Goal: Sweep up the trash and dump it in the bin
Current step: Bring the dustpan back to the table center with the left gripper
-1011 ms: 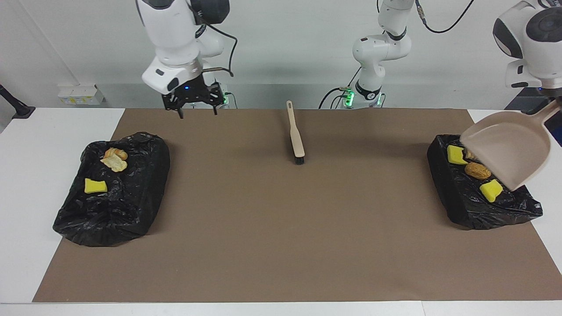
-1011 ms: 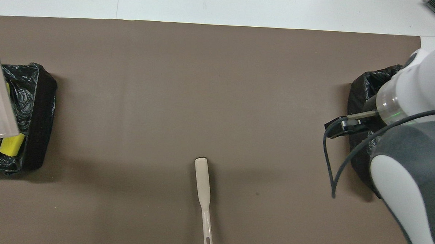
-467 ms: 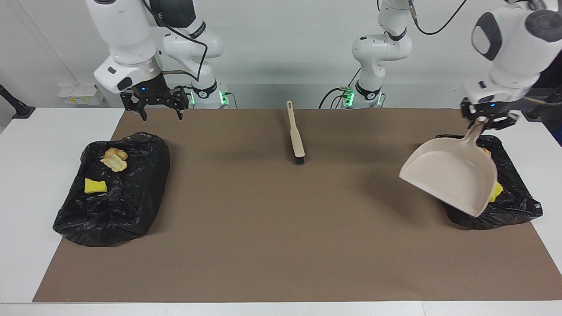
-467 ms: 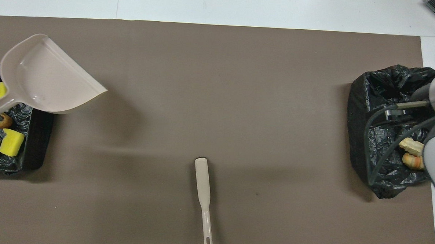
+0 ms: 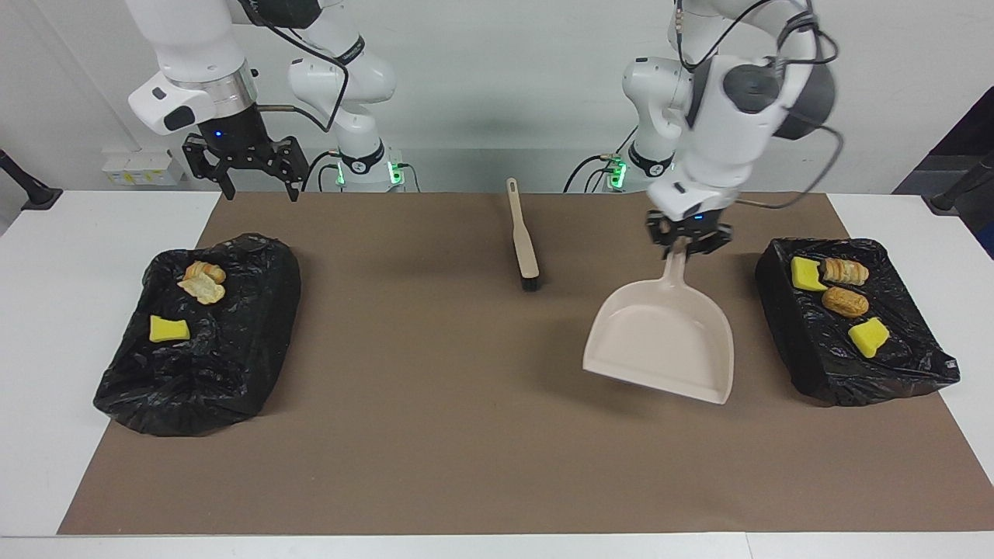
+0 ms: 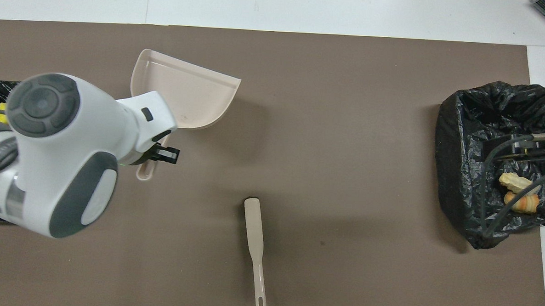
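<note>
My left gripper is shut on the handle of the beige dustpan. It holds the empty pan low over the brown mat, beside the black bin at the left arm's end. That bin holds two yellow sponge chunks and two brown pastry pieces. The other bin holds bread pieces and a yellow sponge chunk. My right gripper is open and empty, up in the air near that bin. In the overhead view my left arm hides part of the dustpan.
The beige brush lies on the brown mat near the robots, between the two arms; it also shows in the overhead view. The bin at the right arm's end shows bread pieces.
My left arm has swung the dustpan from over its bin out over the mat toward the middle and turned it flatter. My right gripper has moved toward its end of the table.
</note>
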`<state>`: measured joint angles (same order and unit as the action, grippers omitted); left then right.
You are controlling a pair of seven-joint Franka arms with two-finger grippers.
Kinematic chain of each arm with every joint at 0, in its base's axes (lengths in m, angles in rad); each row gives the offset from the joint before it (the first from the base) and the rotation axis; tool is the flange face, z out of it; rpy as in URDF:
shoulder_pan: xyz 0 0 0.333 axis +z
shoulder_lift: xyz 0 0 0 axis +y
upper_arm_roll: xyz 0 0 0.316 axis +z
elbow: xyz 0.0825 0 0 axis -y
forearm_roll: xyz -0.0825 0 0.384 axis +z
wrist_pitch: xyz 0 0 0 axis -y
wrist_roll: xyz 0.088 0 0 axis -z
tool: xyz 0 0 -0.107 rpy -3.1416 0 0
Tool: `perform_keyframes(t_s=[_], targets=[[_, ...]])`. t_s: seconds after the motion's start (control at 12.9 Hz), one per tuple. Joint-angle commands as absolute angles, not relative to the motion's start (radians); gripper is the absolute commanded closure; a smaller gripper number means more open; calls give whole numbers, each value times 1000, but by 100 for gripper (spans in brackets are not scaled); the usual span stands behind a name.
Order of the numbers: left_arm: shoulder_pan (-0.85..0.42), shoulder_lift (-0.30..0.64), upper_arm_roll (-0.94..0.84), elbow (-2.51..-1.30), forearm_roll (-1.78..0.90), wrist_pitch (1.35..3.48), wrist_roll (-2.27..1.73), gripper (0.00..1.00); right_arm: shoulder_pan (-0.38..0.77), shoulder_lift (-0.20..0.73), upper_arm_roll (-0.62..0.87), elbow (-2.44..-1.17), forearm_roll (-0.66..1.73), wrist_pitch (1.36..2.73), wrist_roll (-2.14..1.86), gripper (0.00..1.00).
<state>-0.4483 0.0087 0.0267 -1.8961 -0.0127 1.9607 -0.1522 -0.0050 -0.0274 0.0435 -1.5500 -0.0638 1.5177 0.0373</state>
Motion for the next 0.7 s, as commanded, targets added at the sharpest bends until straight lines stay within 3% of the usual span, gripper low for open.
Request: perform_keyframes(t_s=[0.0,0.23,0.62], targets=[[-556,72,48,-1919,-77,2092,-359,100,-23,-61,52,-1603,-41,1537,48,0],[-667,181,48,-1919,-78,2331,-601,100,-31,-89,51,-1643,-3,1535,52,0],[-716,241,46,-1930,-80,2376,-611,100,-60,-83,52,-1635,21,1537,43,0]])
